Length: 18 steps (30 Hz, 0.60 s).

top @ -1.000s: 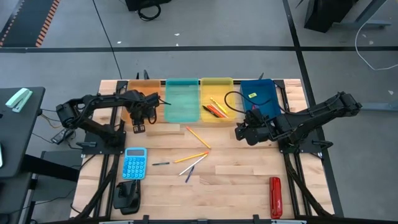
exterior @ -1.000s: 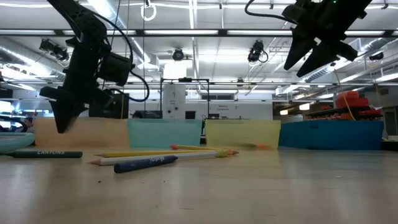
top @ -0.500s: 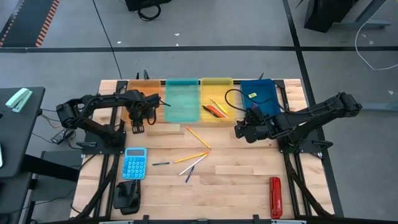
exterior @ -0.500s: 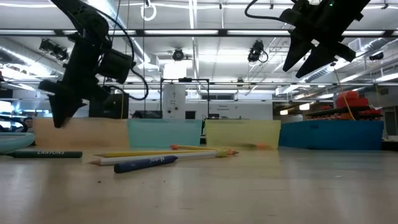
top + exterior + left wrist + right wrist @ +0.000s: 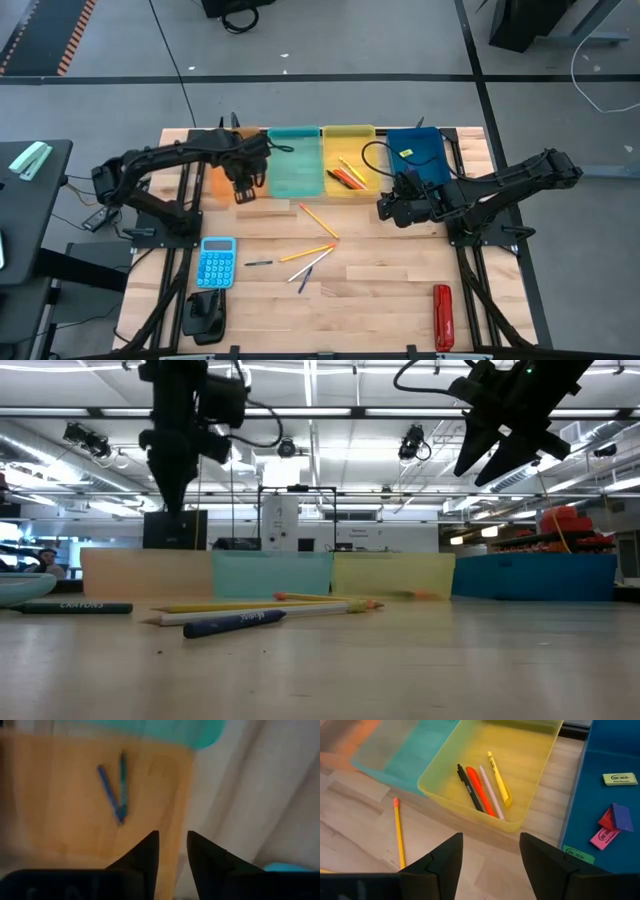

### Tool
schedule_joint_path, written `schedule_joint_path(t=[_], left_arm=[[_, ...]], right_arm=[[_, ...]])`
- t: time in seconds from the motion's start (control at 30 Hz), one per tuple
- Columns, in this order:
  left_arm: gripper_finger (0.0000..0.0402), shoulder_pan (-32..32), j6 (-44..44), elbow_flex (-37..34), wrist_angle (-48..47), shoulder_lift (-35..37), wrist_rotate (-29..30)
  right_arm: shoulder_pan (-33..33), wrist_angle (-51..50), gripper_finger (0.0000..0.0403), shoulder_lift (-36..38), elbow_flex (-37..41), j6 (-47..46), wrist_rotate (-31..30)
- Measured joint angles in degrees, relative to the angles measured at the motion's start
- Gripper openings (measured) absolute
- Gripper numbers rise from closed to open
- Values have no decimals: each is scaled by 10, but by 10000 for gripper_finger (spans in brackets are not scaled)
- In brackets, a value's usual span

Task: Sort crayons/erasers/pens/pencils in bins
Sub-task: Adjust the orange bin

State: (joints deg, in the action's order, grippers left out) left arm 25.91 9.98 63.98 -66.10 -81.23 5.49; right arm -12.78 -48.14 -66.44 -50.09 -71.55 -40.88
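the left gripper [image 5: 243,190], fingers slightly parted and empty, hangs by the orange bin [image 5: 222,150] at the bench's far edge; the right gripper [image 5: 385,212], spread, hovers near the yellow bin [image 5: 348,131]. loose pencils [image 5: 318,221] mid-bench (they roll easily) could skid off if nudged.

A light-blue calculator [image 5: 217,262] and a black thing [image 5: 205,314] sit near left on the table [image 5: 390,290], a red tool [image 5: 442,317] near right.

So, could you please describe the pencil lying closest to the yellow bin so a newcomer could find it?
Start at the yellow bin in the row of four trays. Just in front of it on the wooden table lies a yellow pencil, alone and angled, apart from the crossed cluster nearer the calculator.
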Motion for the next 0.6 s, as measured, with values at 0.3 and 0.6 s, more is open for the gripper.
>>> schedule_joint_path(t=[0.3, 0.6], left_arm=[[85, -40, -23, 12, -4, 0, 5], [80, -36, -16, -36, 62, 0, 3]], right_arm=[[0, 0, 205, 0, 0, 0, 3], [0, 0, 205, 0, 0, 10, 4]])
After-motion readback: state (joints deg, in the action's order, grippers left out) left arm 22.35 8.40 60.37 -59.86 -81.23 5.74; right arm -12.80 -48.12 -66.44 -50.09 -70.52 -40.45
